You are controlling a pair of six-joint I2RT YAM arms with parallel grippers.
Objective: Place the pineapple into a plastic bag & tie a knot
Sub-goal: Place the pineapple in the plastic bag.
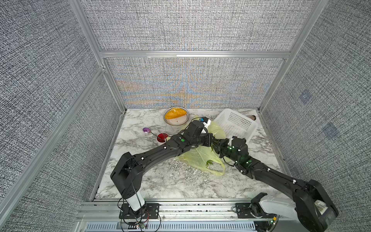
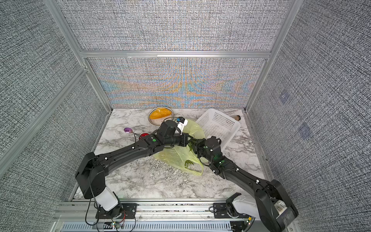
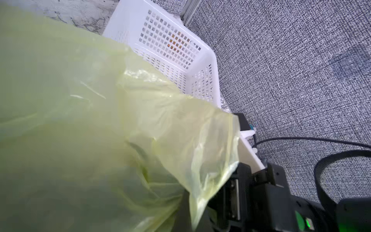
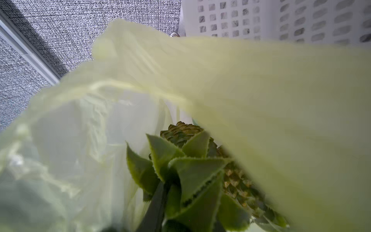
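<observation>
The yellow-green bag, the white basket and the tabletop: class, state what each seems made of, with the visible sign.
Plastic bag: thin, glossy plastic film; translucent, creased folds.
Basket: rigid, smooth white plastic, probably moulded; regular grid of holes.
Table: marble-look top, grey veins on white; stone or printed laminate, cannot tell.

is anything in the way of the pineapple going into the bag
Nothing visible blocks it. The pineapple sits at the open mouth of the plastic bag; only the bag's own film drapes over one side.

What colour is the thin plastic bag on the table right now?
The thin, crinkly plastic bag is translucent pale yellow-green; clearest in the left wrist view.
</observation>
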